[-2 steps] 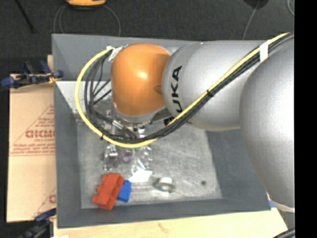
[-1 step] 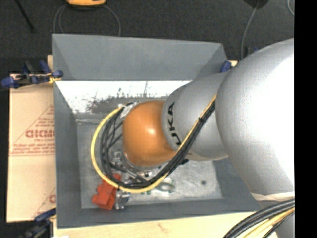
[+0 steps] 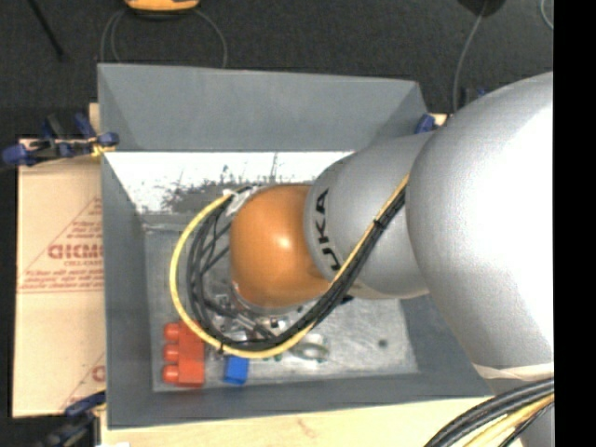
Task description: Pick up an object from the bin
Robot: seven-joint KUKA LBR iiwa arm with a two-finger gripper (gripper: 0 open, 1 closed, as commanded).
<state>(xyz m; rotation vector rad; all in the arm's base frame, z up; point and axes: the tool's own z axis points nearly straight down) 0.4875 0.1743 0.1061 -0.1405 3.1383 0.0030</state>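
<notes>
Grey metal forms the bin [image 3: 121, 277], its sloped walls running down to a scuffed, speckled floor. From the overhead camera, the silver arm [image 3: 447, 212] comes in from the right and bends down over the middle of that floor; its wrist carries a rounded orange cover [image 3: 270, 245]; a loop of yellow and black cables [image 3: 194, 259] swings round the cover's left side and under its lower edge. Below the cover a little dark and shiny metalwork [image 3: 244, 322] shows, low over the floor towards the front; the fingers are hidden there by cover and cables, so I cannot tell whether they stand wide, narrow, or round anything.

Three loose things lie along the front of the floor. A red block [image 3: 183, 354] with rounded knobs down its left side lies in the front left corner, just left of the cable loop. A small blue cube [image 3: 236, 371] lies just beside the block's lower right end, right below the cables. A pale, shiny curved piece [image 3: 314, 347] lies further right, partly under the yellow cable, its shape too unclear to name. Of the three, the blue cube and the red block lie nearest to the metalwork under the wrist.
</notes>
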